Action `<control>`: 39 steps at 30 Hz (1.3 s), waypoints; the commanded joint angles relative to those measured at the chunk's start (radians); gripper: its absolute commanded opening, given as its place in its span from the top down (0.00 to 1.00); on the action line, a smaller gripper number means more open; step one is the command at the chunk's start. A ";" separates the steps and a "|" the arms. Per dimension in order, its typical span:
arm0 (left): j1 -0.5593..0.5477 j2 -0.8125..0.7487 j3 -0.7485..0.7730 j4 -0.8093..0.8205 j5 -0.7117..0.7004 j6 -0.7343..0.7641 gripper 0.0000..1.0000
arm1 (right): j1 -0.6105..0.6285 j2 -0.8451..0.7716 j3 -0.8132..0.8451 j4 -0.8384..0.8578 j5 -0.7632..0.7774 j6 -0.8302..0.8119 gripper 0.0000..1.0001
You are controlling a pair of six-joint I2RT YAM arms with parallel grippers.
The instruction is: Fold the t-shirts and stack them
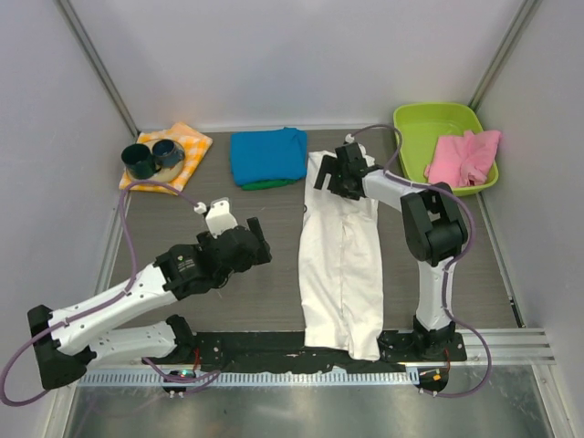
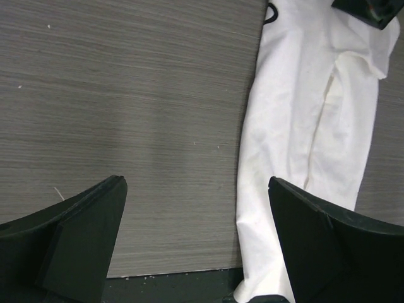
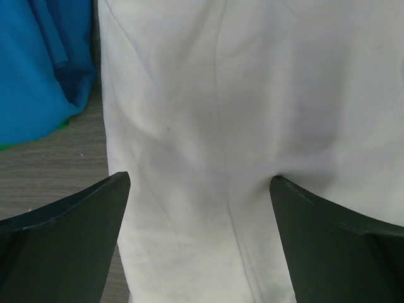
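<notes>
A white t-shirt (image 1: 342,255) lies folded into a long strip down the table's middle, its near end hanging over the front edge. It has a small black curl of print at its left edge. It also shows in the left wrist view (image 2: 303,139) and the right wrist view (image 3: 240,126). A folded turquoise-blue t-shirt (image 1: 267,155) lies at the back on a green one (image 1: 265,184), and its edge shows in the right wrist view (image 3: 38,69). My right gripper (image 1: 336,173) is open over the strip's far end. My left gripper (image 1: 257,245) is open and empty above bare table, left of the strip.
An orange-and-white checked cloth (image 1: 187,151) with two dark cups (image 1: 139,161) lies at the back left. A lime-green tub (image 1: 438,137) at the back right holds a pink garment (image 1: 465,155). A black rail (image 1: 265,351) runs along the front edge.
</notes>
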 commanded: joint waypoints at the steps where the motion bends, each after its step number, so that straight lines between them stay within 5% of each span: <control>1: 0.138 0.026 -0.049 0.149 0.176 0.092 0.00 | -0.001 0.145 0.130 -0.073 0.053 0.018 0.00; 14: 0.290 0.148 -0.117 0.290 0.343 0.148 0.00 | -0.035 0.451 0.570 -0.277 0.110 0.026 0.00; 20: 0.299 0.209 -0.138 0.348 0.397 0.146 0.00 | -0.050 0.364 0.622 -0.266 0.139 -0.022 0.00; 29: 0.255 0.279 -0.324 0.520 0.486 0.062 0.00 | -0.047 -0.268 0.219 -0.255 0.303 -0.059 0.00; 39: -0.040 0.405 -0.369 0.644 0.489 -0.119 0.00 | 0.061 -0.829 -0.494 -0.378 0.262 0.075 0.00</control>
